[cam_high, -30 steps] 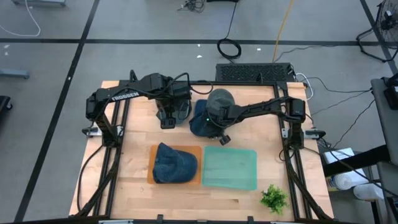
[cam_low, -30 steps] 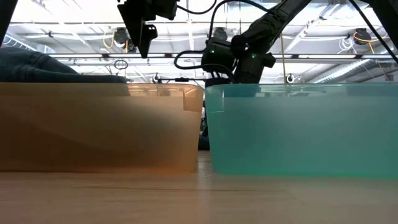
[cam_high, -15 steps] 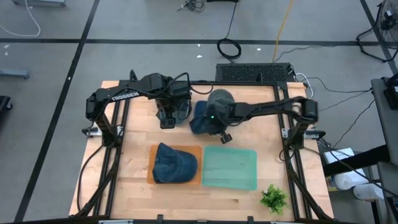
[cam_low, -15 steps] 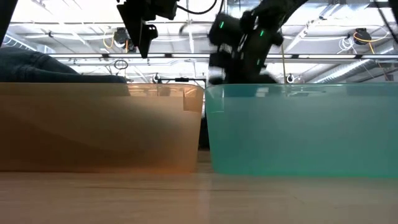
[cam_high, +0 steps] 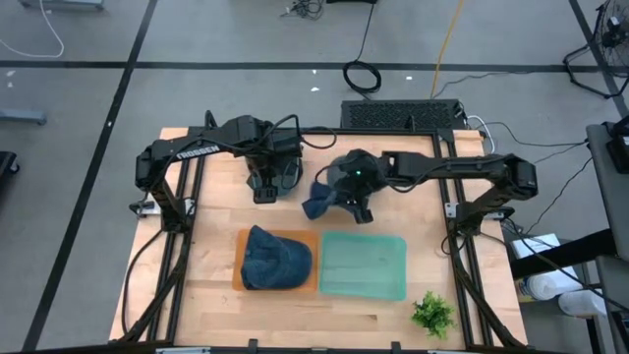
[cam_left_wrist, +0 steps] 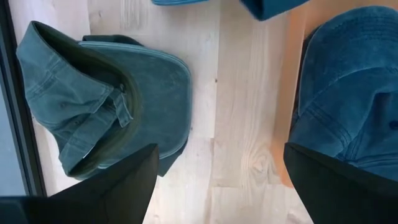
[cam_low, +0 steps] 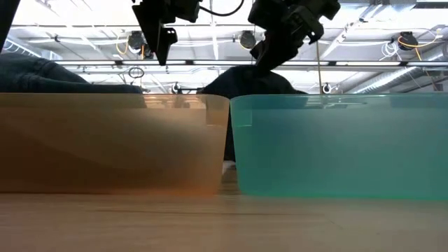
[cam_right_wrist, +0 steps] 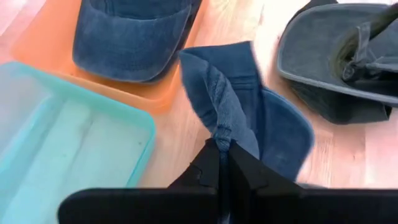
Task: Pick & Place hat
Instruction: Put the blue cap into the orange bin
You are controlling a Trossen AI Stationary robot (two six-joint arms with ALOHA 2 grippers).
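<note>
Hat [cam_high: 319, 197] pinched in closed right hand [cam_right_wrist: 221, 151], lifted beside teal bin [cam_high: 363, 265], not yet placed. Denim hat [cam_high: 275, 260] already in orange bin [cam_right_wrist: 43, 46]. Left hand [cam_high: 263, 187] open, idle.

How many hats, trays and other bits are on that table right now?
Hats: 4 (blue hat in the orange tray, blue hat held by the right gripper, grey-green hat, grey hat)
Trays: 2 (orange tray, teal tray)
Plants: 1 (small green plant)
Total: 7
</note>
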